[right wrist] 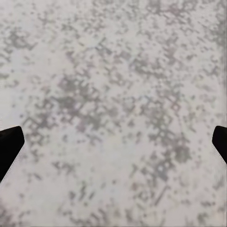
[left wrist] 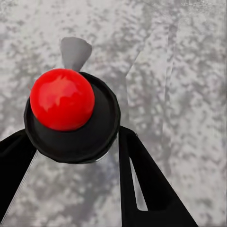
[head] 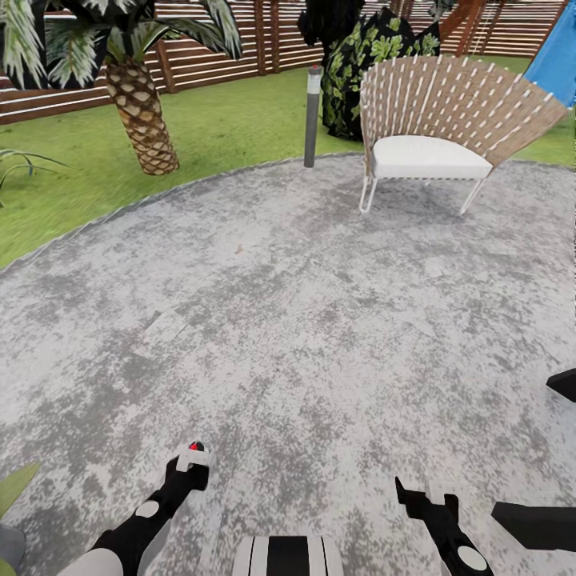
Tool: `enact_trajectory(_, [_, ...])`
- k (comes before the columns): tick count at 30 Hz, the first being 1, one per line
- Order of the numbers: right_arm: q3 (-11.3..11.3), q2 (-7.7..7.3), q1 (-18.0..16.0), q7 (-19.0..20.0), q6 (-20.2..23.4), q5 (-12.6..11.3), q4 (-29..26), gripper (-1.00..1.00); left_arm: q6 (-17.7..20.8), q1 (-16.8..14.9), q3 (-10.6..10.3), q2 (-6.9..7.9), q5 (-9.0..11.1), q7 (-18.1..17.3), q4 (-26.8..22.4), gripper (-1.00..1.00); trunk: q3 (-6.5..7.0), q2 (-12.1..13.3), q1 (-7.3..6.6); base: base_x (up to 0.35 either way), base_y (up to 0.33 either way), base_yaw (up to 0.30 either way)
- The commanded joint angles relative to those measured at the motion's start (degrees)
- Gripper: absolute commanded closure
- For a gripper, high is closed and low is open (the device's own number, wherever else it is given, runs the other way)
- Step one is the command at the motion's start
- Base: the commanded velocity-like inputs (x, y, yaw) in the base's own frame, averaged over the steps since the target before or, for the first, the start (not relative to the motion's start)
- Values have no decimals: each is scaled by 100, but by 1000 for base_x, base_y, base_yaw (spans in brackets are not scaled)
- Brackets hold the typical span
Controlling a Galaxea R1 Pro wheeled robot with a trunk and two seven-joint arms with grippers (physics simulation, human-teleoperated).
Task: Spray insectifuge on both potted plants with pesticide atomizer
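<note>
My left gripper (head: 190,468) is shut on the pesticide atomizer (head: 194,453), low over the grey paved patio (head: 304,320). In the left wrist view the atomizer (left wrist: 62,99) shows end-on: a red round cap on a black disc with a grey nozzle, between the two black fingers (left wrist: 146,184). Its body is mostly hidden. My right gripper (head: 428,498) stands open over bare paving, its fingertips (right wrist: 9,146) far apart. A broad green leaf (head: 16,485) and a bit of grey pot (head: 8,548) of one potted plant peek in at the head view's lower left corner.
A woven fan-backed chair (head: 448,120) with a white seat stands at the patio's far side, a grey bollard lamp (head: 312,116) beside it. A scaly palm trunk (head: 144,116) rises from the lawn (head: 224,120) at left. A slatted fence (head: 208,56) runs behind.
</note>
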Motion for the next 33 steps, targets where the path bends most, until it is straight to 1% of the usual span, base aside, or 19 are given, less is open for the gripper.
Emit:
enact_trajectory(1, [-5, 1, -2, 7, -18, -6, 5, -100, -23, -2, -20, 3, -32, 13, 4, 100, 20, 0, -3, 0, 0, 0])
enact_trajectory(28, [-5, 1, -2, 7, -18, -5, 8, -100, -23, -2, -20, 3, -30, 13, 4, 100, 618, 37, -73, 0, 0, 0])
enact_trajectory(33, [-5, 0, -2, 7, -18, -4, 9, -100, -23, -2, -19, 3, -30, 13, 4, 100, 618, 37, -73, 0, 0, 0])
